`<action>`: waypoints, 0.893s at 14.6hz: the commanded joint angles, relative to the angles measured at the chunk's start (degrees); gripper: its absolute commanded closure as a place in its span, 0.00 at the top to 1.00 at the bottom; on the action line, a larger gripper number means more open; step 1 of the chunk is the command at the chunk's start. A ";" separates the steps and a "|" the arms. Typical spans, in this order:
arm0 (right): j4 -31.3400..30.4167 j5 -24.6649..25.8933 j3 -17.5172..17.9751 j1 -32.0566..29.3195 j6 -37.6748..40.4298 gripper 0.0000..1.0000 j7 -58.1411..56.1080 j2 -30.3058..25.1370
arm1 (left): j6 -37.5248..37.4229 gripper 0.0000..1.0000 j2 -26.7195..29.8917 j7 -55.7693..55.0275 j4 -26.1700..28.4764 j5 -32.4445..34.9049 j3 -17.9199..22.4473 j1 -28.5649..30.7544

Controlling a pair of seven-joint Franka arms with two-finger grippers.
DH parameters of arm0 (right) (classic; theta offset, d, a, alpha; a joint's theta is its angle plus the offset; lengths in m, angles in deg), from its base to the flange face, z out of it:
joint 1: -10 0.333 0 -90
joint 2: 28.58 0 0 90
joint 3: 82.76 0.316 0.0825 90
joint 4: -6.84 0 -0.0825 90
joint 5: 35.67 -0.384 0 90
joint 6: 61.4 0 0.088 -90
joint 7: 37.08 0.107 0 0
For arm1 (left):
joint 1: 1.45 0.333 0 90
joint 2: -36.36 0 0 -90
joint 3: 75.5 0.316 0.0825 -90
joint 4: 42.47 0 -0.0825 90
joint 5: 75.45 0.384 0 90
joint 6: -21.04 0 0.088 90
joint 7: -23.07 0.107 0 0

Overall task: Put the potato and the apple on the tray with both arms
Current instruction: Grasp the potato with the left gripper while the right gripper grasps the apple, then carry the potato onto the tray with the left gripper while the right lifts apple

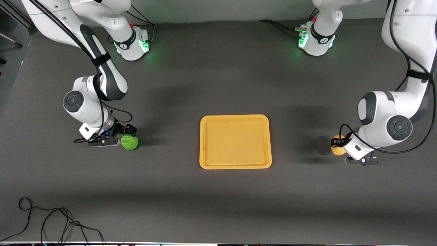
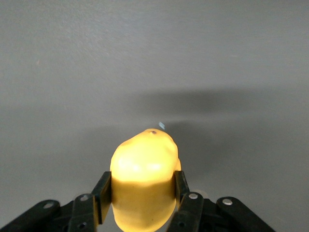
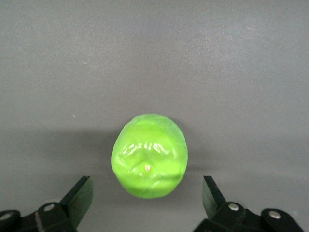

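Note:
The orange-yellow tray (image 1: 235,164) lies flat and empty in the middle of the table. The yellowish-tan potato (image 1: 337,146) is at the left arm's end, level with the tray. My left gripper (image 1: 342,144) is shut on it; in the left wrist view both fingers (image 2: 103,189) press the potato's (image 2: 144,179) sides, up off the table surface. The green apple (image 1: 129,142) sits on the table at the right arm's end. My right gripper (image 1: 127,136) is open and still above it; in the right wrist view the apple (image 3: 149,155) lies between the spread fingertips (image 3: 81,189), untouched.
The dark grey table surface (image 1: 218,205) spreads around the tray. The two arm bases (image 1: 135,44) stand at the table's top edge in the front view. A loose black cable (image 1: 51,222) lies near the front edge at the right arm's end.

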 commanded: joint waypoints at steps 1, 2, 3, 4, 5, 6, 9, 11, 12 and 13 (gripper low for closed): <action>0.37 -0.47 -0.17 0.38 -3.46 1.00 0.10 2.06 | -8.79 0.00 4.78 -12.00 -2.97 -1.40 -2.44 -6.04; 0.37 -0.47 -0.17 0.21 -3.73 1.00 0.10 2.50 | -12.21 0.00 4.16 -16.40 -5.18 -1.32 -2.80 -8.67; 0.81 -0.47 -0.17 0.21 -4.34 1.00 0.19 3.29 | -12.86 0.00 3.20 -19.49 -6.15 -1.40 -2.80 -11.75; 1.07 -0.56 -0.17 0.21 -5.91 1.00 0.27 4.69 | -12.43 0.00 2.15 -22.30 -6.60 -1.58 -2.80 -14.65; 1.43 -0.56 -0.08 0.21 -8.54 0.98 0.36 6.36 | -10.86 0.00 1.18 -25.38 -6.78 -1.49 -2.80 -17.11; 1.43 -0.56 -0.08 0.21 -10.31 0.91 0.28 7.25 | -8.75 0.00 -0.31 -28.36 -6.78 -1.40 -2.80 -19.40; 1.43 -0.47 -0.17 0.21 -10.15 0.57 0.19 6.99 | -3.48 0.00 -4.00 -34.44 -6.87 -0.53 -2.71 -24.94; 1.43 -0.47 -0.17 0.29 -10.06 0.50 0.36 6.38 | -1.36 0.00 -7.25 -36.99 -6.96 0.96 -2.62 -27.67; 1.34 -0.47 -0.08 0.38 -9.36 0.50 0.36 4.81 | -0.39 0.00 -8.57 -39.10 -6.96 3.15 -2.62 -28.55; 1.52 -0.47 -0.08 0.38 -5.36 0.50 0.28 2.62 | 1.10 0.00 -9.98 -41.47 -6.96 4.82 -2.71 -29.00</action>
